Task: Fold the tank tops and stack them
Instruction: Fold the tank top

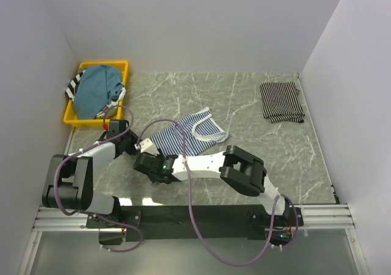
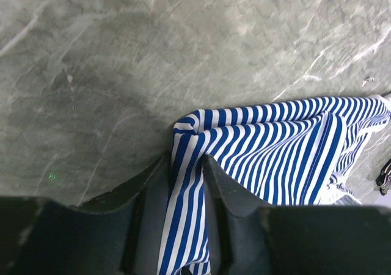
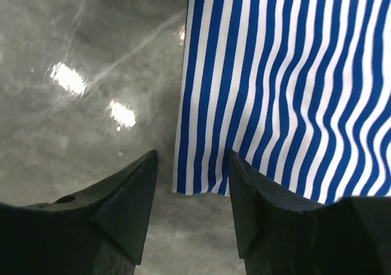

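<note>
Striped tank top (image 2: pixel 275 146) pinched by left jaws, right jaws parted

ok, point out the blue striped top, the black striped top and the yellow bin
blue striped top (image 1: pixel 168 140): top view, mid-body.
black striped top (image 1: pixel 281 102): top view, centre of fold.
yellow bin (image 1: pixel 104 63): top view, far rim.

Striped top (image 1: pixel 74 89) mostly under teal top (image 1: pixel 98 91)

Parted pincer (image 3: pixel 192 156) over striped tank top (image 3: pixel 287 85)
</note>
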You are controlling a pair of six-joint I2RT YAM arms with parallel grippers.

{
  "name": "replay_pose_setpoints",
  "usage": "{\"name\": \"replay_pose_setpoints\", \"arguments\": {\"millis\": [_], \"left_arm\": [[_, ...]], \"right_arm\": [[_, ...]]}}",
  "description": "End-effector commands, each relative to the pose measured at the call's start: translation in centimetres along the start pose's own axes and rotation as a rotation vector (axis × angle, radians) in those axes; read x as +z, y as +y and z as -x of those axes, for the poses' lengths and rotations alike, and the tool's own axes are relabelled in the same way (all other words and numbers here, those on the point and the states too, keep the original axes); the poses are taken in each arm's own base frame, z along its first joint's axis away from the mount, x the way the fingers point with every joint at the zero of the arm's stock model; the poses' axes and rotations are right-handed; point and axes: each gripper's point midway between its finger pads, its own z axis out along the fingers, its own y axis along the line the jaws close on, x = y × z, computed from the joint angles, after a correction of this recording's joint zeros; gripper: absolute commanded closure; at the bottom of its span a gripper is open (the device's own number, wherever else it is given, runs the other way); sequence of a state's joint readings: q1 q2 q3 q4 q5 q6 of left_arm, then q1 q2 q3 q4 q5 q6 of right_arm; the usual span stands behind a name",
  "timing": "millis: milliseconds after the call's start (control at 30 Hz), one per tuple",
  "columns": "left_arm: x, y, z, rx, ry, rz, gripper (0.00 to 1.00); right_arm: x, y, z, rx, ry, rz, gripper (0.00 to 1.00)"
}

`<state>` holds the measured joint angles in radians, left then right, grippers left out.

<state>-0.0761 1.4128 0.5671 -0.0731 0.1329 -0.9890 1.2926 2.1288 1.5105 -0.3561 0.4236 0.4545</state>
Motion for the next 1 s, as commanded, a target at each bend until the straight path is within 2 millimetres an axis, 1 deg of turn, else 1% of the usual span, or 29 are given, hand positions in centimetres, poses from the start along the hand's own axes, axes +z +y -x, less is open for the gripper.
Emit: {"name": "replay_pose_setpoints", "arguments": {"millis": [0,33,100,133,167,200,233,267,300,333,400,433,467,500,533,567,633,700,733,767,800,833,867,900,933,967], "left_arm": [[0.7,2.3,0.3,-0.003,-0.036,0.094,0.65],[0.8,2.3,0.4,-0.008,-0.038,0.095,0.66],[0.9,2.4,0.7,-0.008,-0.053,0.098,0.69],[1.0,2.2,0.9,-0.01,-0.062,0.095,0.73],[1.0,2.2,1.0,-0.012,-0.069,0.094,0.75],[1.0,2.1,1.1,-0.014,-0.075,0.09,0.77],[0.8,1.9,1.4,-0.019,-0.09,0.087,0.82],[0.6,1.7,1.7,-0.02,-0.103,0.083,0.84],[0.3,1.4,1.9,-0.024,-0.108,0.075,0.88],[-0.4,1.0,2.7,-0.024,-0.15,0.072,0.89],[-1.4,0.6,3.6,-0.025,-0.192,0.07,0.92],[-2.6,-0.2,4.8,-0.019,-0.249,0.052,0.93],[-3.2,0.1,4.9,-0.017,-0.259,0.074,0.94],[-3.9,-0.6,5.6,-0.007,-0.286,0.063,0.93],[-4.9,-1.1,6.2,-0.001,-0.315,0.047,0.93],[-5.5,-0.8,6.5,0.001,-0.329,0.072,0.93],[-6.6,-1.5,7.3,0.015,-0.359,0.066,0.93],[-7.4,-2.1,7.7,0.029,-0.368,0.061,0.94],[-7.7,-2.5,7.8,0.036,-0.369,0.052,0.94],[-8.0,-2.9,8.0,0.037,-0.372,0.043,0.95],[-8.6,-3.9,8.4,0.047,-0.378,0.018,0.96],[-9.0,-4.6,8.6,0.05,-0.381,-0.002,0.96],[-9.3,-5.2,8.7,0.055,-0.379,-0.018,0.97],[-9.9,-6.5,9.0,0.063,-0.378,-0.056,0.97],[-10.1,-7.1,9.2,0.068,-0.378,-0.074,0.98],[-10.3,-7.9,9.0,0.077,-0.373,-0.096,0.98]], "right_arm": [[0.0,-1.1,0.2,-0.056,-0.008,-0.095,0.44],[0.1,-1.2,0.0,-0.06,-0.003,-0.098,0.45],[0.3,-1.1,-0.3,-0.067,0.006,-0.096,0.53],[0.2,-1.1,-0.3,-0.071,0.007,-0.097,0.59],[0.1,-1.0,0.0,-0.07,0.006,-0.091,0.75],[-0.2,-0.6,0.0,-0.073,0.012,-0.065,0.83],[-0.9,-0.2,0.8,-0.065,-0.003,-0.038,0.92],[-1.3,0.1,1.2,-0.062,-0.011,-0.015,0.95],[-1.9,1.2,1.7,-0.055,-0.014,0.052,0.97],[-3.2,1.8,3.0,-0.041,-0.039,0.101,0.99],[-4.6,3.1,4.5,-0.025,-0.073,0.184,0.99],[-6.0,4.1,5.3,-0.018,-0.082,0.254,1.0],[-6.7,4.6,5.9,-0.014,-0.095,0.287,1.0],[-7.3,4.9,6.6,-0.007,-0.108,0.314,1.0],[-8.3,5.7,7.1,-0.005,-0.114,0.366,1.0],[-8.9,6.1,7.7,-0.002,-0.126,0.391,1.0],[-10.0,7.0,8.7,0.01,-0.144,0.448,1.0],[-10.9,8.1,9.3,0.025,-0.148,0.513,1.0],[-11.0,8.2,9.6,0.036,-0.152,0.53,1.0],[-11.5,8.7,9.6,0.04,-0.141,0.572,1.0],[-11.8,8.9,10.0,0.063,-0.152,0.595,1.0],[-12.0,8.4,10.1,0.083,-0.157,0.605,1.0],[-12.5,8.4,10.9,0.117,-0.181,0.626,1.0],[-12.8,8.3,10.9,0.133,-0.18,0.651,1.0],[-13.1,7.4,10.6,0.157,-0.182,0.653,1.0],[-13.0,6.3,10.9,0.188,-0.19,0.647,1.0]]}}
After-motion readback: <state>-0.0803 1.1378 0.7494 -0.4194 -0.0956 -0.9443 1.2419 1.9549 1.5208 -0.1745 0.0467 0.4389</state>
